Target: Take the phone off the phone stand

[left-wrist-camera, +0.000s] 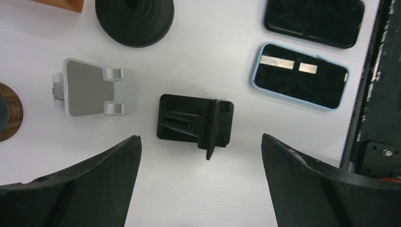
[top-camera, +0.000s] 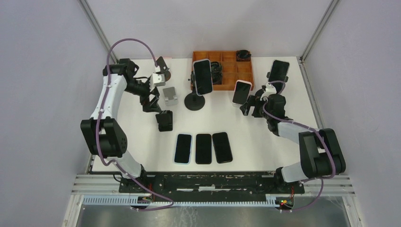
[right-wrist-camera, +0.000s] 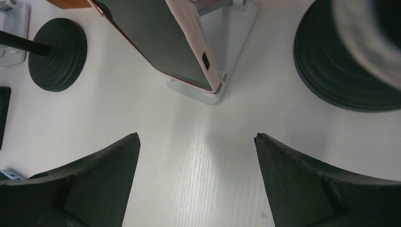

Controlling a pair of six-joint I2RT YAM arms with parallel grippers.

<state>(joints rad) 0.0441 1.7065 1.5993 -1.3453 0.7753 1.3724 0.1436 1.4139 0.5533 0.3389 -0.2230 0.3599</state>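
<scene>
Right jaws stand spread with the pink-cased dark-glass phone [right-wrist-camera: 151, 38] leaning on its white plastic stand [right-wrist-camera: 232, 42] just ahead, so advancing squarely to straddle its side edges before pinching seems wise; left jaws gape too.

Gripper [right-wrist-camera: 197, 137] has its jaws spread wide over the white table [right-wrist-camera: 198, 189]. Just ahead, a phone [right-wrist-camera: 156, 38] in a pink case leans back on a white stand [right-wrist-camera: 236, 38], bottom edge sitting in the stand's lip. Small disc [right-wrist-camera: 57, 54] with a rod [right-wrist-camera: 19, 43] sits off left, and the big disc [right-wrist-camera: 340, 71] on the right is partly behind something blurry.
</scene>
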